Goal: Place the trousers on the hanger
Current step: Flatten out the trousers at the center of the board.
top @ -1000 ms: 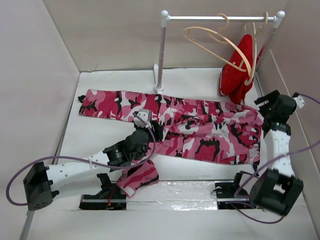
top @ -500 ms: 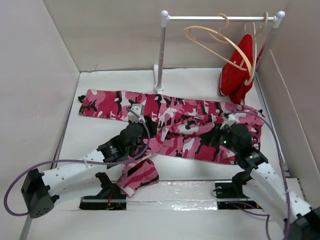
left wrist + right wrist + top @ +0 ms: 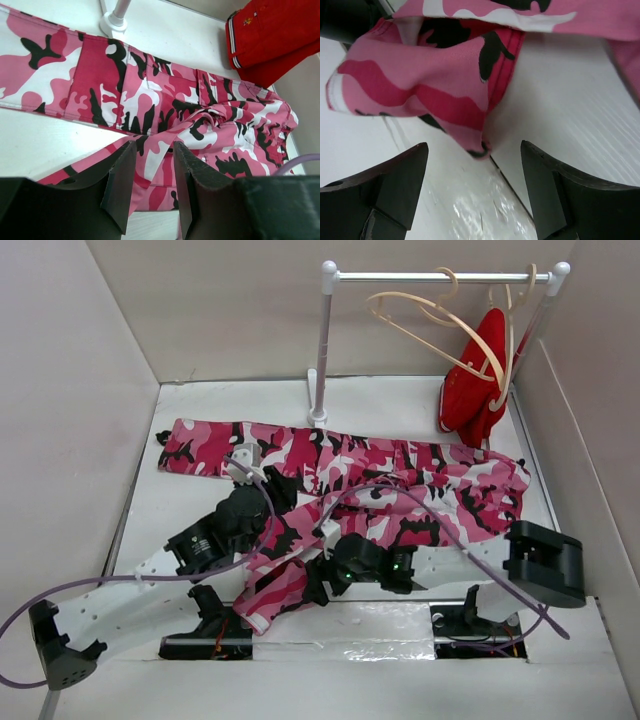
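My right hand is low over the counter [image 3: 400,400] and my left is held well above it, both on the near side of the rack [image 3: 322,350], and the trousers [image 3: 400,480] lie crumpled along the counter just in front of the rack's post. One leg runs left past the post, while the other trails back away from the rack towards my bases. My right hand [image 3: 474,150] is spread wide, its fingers either side of that trailing leg's hem and not touching it. My left hand [image 3: 154,147] sits over the cloth near the post. Its fingers are close together with camouflage fabric showing in the narrow gap, but I cannot tell if they grip it. The hanger [image 3: 430,330] hangs bare from the rack's rail, beside the red garment [image 3: 470,390] at the rail's right end
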